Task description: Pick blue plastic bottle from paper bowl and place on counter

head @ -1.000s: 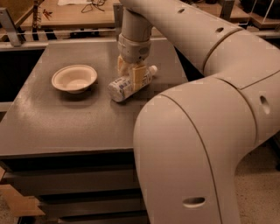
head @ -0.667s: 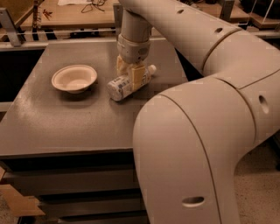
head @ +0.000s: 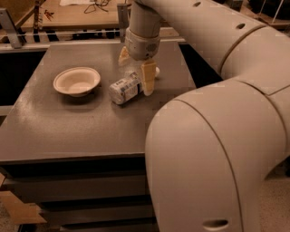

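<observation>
Nearest the camera, the robot's bulky cream arm [head: 204, 172] fills the right side and hides the bench's right edge. To its left are the dark fronts of the grey drawer cabinet [head: 81, 190]. The bench [head: 68, 131] on top is flat, matte and grey, with plenty of level room. A round bottle laid down here could roll, though the dull finish should slow it. Further back the paper bowl [head: 77, 81] stands upright on the left and holds nothing. Just beside it on the right, and apart from it, the blue plastic bottle [head: 126, 89] lies on its side on the bench, base toward the camera and white cap pointing away to the right. So it is out of the bowl and down on the surface. The claw [head: 136, 68] comes down from above and straddles the bottle's cap half. It is not clamped on the plastic but has let go. I judge the bottle to be light and thin-walled. Its crinkled sides would give under pressure and the smooth label may slip, so the best hold is across the middle of the body with gentle force. Beyond the bench a light wooden desk [head: 77, 16] runs across the back with cables [head: 97, 7] lying on it.
</observation>
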`<state>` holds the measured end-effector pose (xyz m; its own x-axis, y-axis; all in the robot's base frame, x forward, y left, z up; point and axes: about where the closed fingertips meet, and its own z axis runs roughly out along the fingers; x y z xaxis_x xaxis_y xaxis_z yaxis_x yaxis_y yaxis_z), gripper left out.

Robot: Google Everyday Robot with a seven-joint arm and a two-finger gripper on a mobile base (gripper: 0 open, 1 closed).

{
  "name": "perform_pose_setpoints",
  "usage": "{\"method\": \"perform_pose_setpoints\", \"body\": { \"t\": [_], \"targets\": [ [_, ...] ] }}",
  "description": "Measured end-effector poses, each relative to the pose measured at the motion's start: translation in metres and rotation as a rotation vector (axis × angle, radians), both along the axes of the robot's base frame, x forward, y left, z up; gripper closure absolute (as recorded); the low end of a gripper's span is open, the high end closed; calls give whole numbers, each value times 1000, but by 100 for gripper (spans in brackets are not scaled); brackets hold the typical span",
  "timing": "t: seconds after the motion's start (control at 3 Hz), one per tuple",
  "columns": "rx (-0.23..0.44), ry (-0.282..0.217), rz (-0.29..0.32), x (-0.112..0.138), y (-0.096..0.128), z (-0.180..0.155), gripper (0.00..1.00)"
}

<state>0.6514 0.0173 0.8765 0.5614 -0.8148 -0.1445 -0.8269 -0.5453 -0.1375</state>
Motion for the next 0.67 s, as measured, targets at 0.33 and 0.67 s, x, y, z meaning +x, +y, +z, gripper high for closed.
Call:
{"method": "perform_pose_setpoints", "body": {
  "t": [0.33,0.67],
  "targets": [
    [36,-9,-51,-12,-13,18,0],
    [78,-23,-128,-30,-36,36,0]
  ]
}}
